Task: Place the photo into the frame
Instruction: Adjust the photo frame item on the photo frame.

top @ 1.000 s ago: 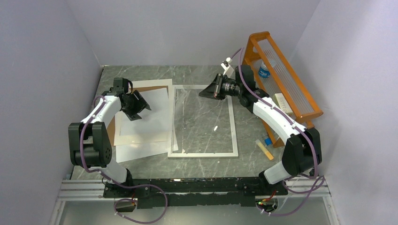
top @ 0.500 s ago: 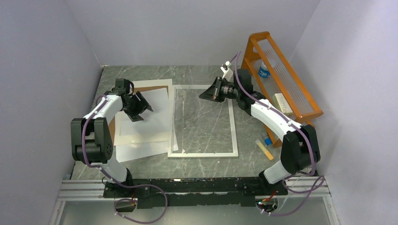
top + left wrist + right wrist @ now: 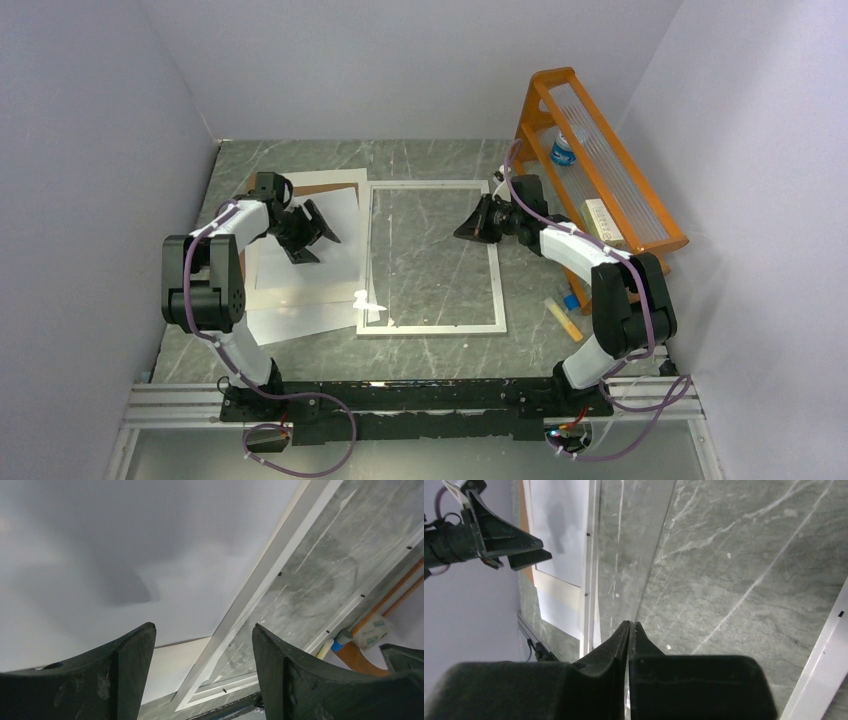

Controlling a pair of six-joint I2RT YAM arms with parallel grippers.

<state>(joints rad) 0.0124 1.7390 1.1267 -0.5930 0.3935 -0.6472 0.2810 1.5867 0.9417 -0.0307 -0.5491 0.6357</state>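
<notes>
The frame (image 3: 431, 328), a large, nearly square white rectangle, lies flat mid-table; the grey marble shows through it. It also shows in the left wrist view (image 3: 280, 565) and the right wrist view (image 3: 824, 670). A clear pane's edge (image 3: 659, 545) runs up to my right gripper's tips. My right gripper (image 3: 460, 230) (image 3: 630, 622) hangs shut, low over the frame's upper right part. The pane's edge is pinched between its jaws. A plain white sheet (image 3: 335, 235), likely the photo lying face down, tops the pile left of the frame. My left gripper (image 3: 322, 240) (image 3: 203, 626) is open just above that sheet, holding nothing.
Under the white sheet lie a cream card mat (image 3: 300, 295), another white sheet (image 3: 290, 325) and a brown backing board (image 3: 322, 187). An orange rack (image 3: 640, 215) with a bottle (image 3: 563, 150) stands at the right. A yellowish stick (image 3: 563, 320) lies beside it. Walls close in on three sides.
My right gripper has moved down and right, from the frame's top edge toward its right side. My left arm has folded in; its gripper shifted slightly right and opened a little wider.
</notes>
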